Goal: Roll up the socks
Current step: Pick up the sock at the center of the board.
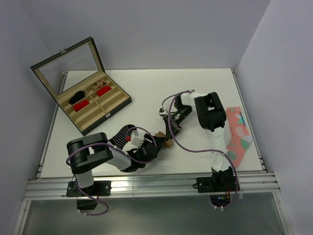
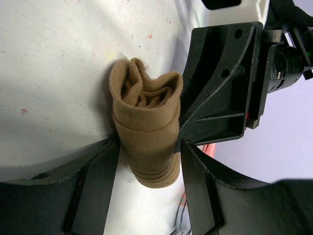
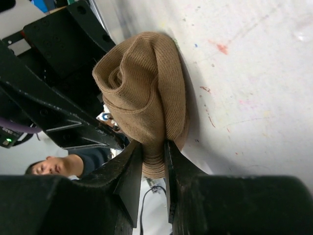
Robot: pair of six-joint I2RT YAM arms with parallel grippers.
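One tan sock (image 2: 146,112): fine-ribbed knit, rolled cylinder | left gripper (image 2: 149,152): low, part open around roll's sides | right gripper (image 3: 152,149): opposite, pinching roll's edge

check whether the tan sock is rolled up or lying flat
Rolled up. The tan sock is a compact bundle: layers spiral at its end, and an outer band of fabric wraps round it.

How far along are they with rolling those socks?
The tan-brown fabric sock already looks wound into a tight roll. It is in hand now: the left gripper is part open around its sides and the right gripper pinches one end. The short black sock with thin white stripes lies unrolled, so that one is left.
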